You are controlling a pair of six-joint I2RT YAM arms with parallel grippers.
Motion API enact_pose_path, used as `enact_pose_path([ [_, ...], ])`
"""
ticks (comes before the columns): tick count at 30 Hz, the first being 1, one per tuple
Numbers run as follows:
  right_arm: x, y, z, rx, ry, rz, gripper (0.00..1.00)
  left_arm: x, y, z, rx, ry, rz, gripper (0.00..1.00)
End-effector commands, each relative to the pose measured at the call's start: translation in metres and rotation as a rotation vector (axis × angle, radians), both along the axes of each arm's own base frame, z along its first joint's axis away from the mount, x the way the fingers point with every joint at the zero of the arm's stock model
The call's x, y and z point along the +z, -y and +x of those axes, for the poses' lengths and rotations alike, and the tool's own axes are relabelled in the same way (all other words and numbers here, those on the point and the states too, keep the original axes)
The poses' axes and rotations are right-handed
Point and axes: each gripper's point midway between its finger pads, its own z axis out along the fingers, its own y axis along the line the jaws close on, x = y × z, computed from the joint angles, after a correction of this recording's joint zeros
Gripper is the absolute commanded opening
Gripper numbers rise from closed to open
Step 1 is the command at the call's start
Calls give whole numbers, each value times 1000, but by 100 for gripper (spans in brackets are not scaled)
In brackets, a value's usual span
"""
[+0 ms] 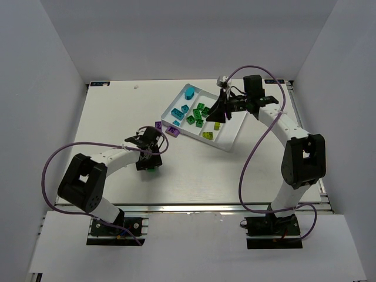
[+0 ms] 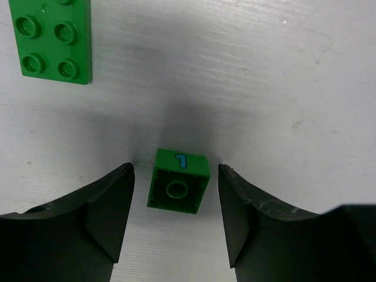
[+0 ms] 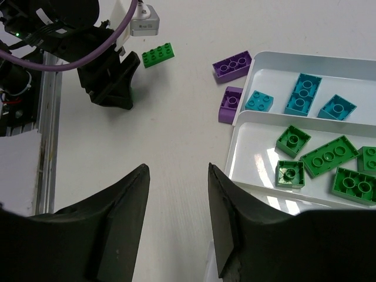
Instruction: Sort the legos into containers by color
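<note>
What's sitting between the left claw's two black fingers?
A small green brick marked 1, on the table, touching neither finger of the open left gripper, seen in the left wrist view.

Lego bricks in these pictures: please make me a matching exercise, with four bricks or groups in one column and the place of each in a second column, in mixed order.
Things
1. purple bricks
2. cyan bricks
3. green brick marked 1
4. long green brick

Places
a. inside a compartment of the white tray
b. on the table, between the open fingers of the left gripper
c. on the table, right beside the tray's wall
d. on the table, far from the tray, outside those fingers

Pairs: 1-c, 2-a, 3-b, 4-d
</note>
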Motion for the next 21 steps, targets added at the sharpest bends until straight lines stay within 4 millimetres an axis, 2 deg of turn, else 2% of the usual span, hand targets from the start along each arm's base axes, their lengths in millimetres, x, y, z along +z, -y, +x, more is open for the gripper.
enact_pose_path([
  [1,21,2,-6,7,57,17,50,6,-7,2,-29,9,40,69],
  [4,21,3,-6,2,53,16,50,6,-9,0,-28,11,44,66],
  [7,21,3,-6,-3,43,14,50,8,-6,3,-29,23,26,53],
  [8,20,3,-6,-8,37,12,49,8,-4,4,-28,32,18,48],
  [9,21,4,-4,-18,40,8,49,9,-3,6,-28,35,14,36],
  [11,24,5,-4,-25,45,6,49,13,2,9,-27,47,-9,26],
  [12,25,5,-4,-31,51,2,49,16,5,12,-27,58,-24,17],
  [16,39,12,-1,-76,92,-1,50,48,33,33,-51,140,-154,3],
  [17,39,14,0,-95,91,-3,50,66,52,46,-83,190,-240,2],
  [18,49,20,11,-161,150,-6,54,77,62,53,-97,220,-284,1],
  [19,52,31,21,-242,120,9,89,87,71,60,-110,248,-324,0],
  [20,43,40,25,-296,93,13,89,96,86,69,-142,272,-388,0],
  [21,55,48,35,-334,141,54,89,112,96,80,-157,308,-421,0],
])
